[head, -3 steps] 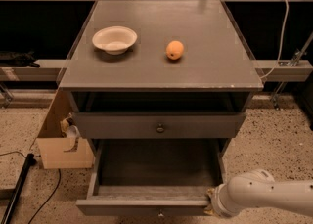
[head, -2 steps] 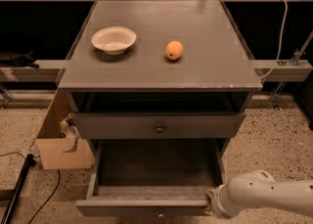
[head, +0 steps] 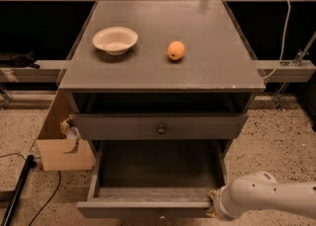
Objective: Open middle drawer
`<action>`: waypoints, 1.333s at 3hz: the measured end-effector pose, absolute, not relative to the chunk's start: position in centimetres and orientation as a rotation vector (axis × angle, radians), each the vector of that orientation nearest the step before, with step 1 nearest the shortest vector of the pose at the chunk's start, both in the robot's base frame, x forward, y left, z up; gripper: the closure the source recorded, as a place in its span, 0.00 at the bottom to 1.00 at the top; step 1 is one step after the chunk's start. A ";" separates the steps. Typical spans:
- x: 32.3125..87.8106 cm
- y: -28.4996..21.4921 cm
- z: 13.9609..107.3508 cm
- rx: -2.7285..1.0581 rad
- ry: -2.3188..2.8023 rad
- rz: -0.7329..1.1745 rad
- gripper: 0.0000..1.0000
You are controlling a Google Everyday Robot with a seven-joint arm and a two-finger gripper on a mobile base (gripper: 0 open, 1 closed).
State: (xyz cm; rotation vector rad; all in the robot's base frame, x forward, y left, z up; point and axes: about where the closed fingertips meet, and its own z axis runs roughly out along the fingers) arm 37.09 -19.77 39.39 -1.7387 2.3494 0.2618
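Note:
The middle drawer is pulled far out of the dark grey cabinet, and its grey box interior is bare. Its small round knob shows at the bottom edge of the view. Above it, the taller top drawer with its own knob is pushed in. The lowest drawer is hidden under the open one. My gripper sits at the right end of the open drawer's front, on the end of my white arm, which comes in from the lower right.
On the cabinet top stand a white bowl and an orange fruit. A cardboard box sits on the floor left of the cabinet. A black pole and cable lie at lower left. A rail runs behind.

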 end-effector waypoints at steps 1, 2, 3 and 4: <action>37.1 -19.8 39.4 -1.739 2.349 0.262 0.27; 37.1 -19.8 39.4 -1.739 2.349 0.262 0.05; 37.1 -19.8 39.4 -1.739 2.349 0.262 0.00; 37.1 -19.8 39.4 -1.739 2.349 0.262 0.00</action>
